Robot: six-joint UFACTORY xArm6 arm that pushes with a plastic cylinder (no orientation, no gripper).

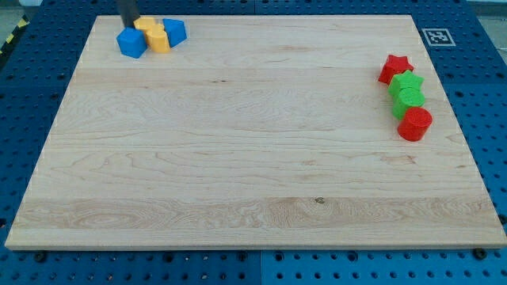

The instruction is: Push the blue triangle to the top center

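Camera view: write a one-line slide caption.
My tip is at left blue block beside yellow blocks, top left.

Two blue blocks [132, 43] [175, 32] flank two yellow blocks [159, 39] [145, 26] on the pale wooden board [253, 158]. A red star [394, 68], two green blocks [407, 82] [409, 100] and a red cylinder [414, 123] line up.

Rod enters from view's top left, near-vertical; my tip [130, 25] is down at the surface's top-left corner.

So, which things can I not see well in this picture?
- My tip: the rod's upper part is cut off by the view's top edge; contact with the left blue block is unclear.
- Two yellow blocks: packed together, shapes unclear.
- Right blue block: partly hidden behind the yellow ones.
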